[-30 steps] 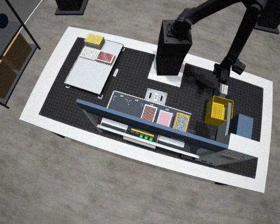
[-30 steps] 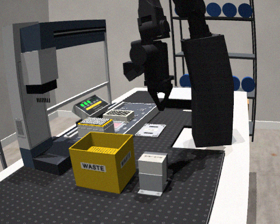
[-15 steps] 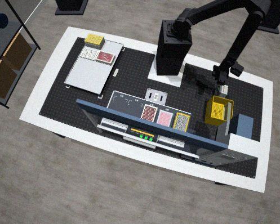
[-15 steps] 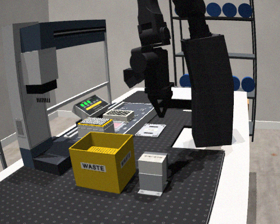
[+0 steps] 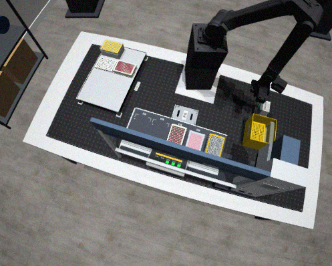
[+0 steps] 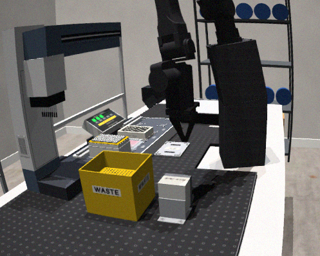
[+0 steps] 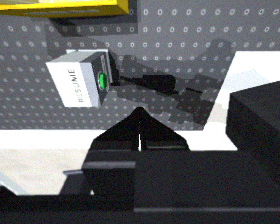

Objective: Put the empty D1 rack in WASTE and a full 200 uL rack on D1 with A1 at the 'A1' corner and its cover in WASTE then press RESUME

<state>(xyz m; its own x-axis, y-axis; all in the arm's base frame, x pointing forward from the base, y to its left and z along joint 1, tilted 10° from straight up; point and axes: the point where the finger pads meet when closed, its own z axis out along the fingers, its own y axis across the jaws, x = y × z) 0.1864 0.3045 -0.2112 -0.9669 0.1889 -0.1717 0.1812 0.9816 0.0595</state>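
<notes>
My gripper [image 5: 260, 97] is shut and holds nothing. It hangs above the dark mat, a little short of the grey RESUME box [image 5: 266, 106]. In the wrist view the closed fingertips [image 7: 139, 111] point towards the box [image 7: 76, 81], whose green key [image 7: 102, 80] faces them. In the exterior view the gripper [image 6: 183, 135] hangs behind and above the box [image 6: 174, 196]. The yellow WASTE bin [image 6: 118, 183] stands beside the box with a yellow perforated piece [image 6: 118, 171] lying inside. A yellow-rimmed tip rack [image 5: 216, 144] sits uncovered on D1 [image 6: 109, 143].
A pink plate [image 5: 195, 140] and a red-topped reservoir [image 5: 176, 134] sit next to the D1 rack. The RG nest [image 5: 188, 114] lies before the deck. The shelf platform [image 5: 112, 78] holds a yellow rack [image 5: 111, 47] and two other pieces. The arm's black base [image 6: 241, 103] stands close by.
</notes>
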